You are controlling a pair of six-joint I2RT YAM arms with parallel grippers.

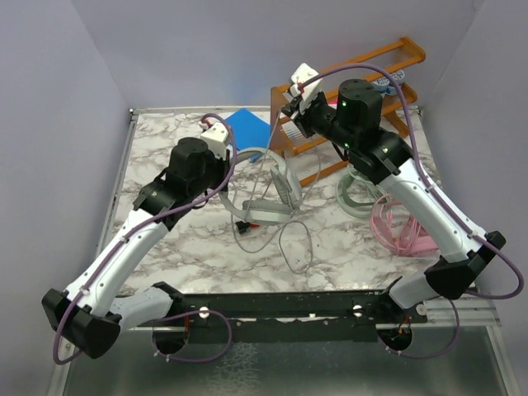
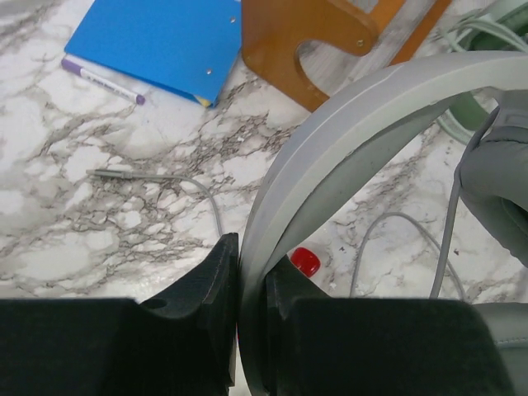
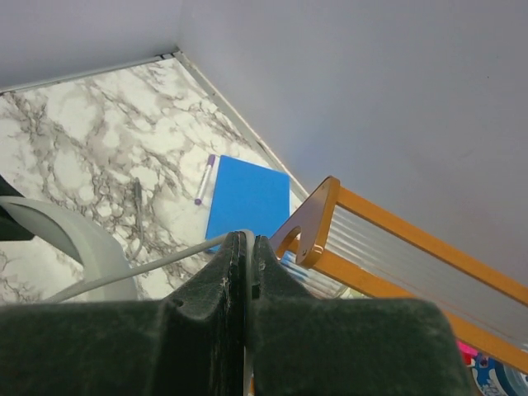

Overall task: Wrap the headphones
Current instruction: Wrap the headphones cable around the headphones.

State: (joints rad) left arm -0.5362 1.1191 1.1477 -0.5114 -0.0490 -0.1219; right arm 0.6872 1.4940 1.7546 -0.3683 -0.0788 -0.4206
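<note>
Finds the left gripper (image 2: pixel 252 276) clenched on the broad curved headband of the silver-grey over-ear headset (image 2: pixel 355 124), one black finger pressed to each face of the band. Notes a padded grey ear cup (image 2: pixel 499 190) at the right edge of the left wrist view, and a small red object (image 2: pixel 305 261) on the table just beyond the fingers. Records the headset as held at mid-table, in front of the left arm.

Finds the right gripper (image 3: pixel 247 247) pinched shut on the thin grey cable (image 3: pixel 148 266), raised above the far part of the table near the rack. Traces the cable from the fingertips down and leftward towards the grey band. Observes a slim grey plug (image 2: pixel 111 173) lying flat on the white-and-grey marble tabletop (image 1: pixel 165 247).

Locates the mint green headset (image 1: pixel 355 196) on the table under the right arm, with the pink headset (image 1: pixel 396 227) just beside it on the near right.

Logs an orange wooden rack (image 1: pixel 363 74) at the far right, a flat blue folder (image 1: pixel 249 125) beside it, and a purple-and-white pen (image 2: pixel 103 80) against the folder's edge. Cannot tell where the mint and pink cables end.
</note>
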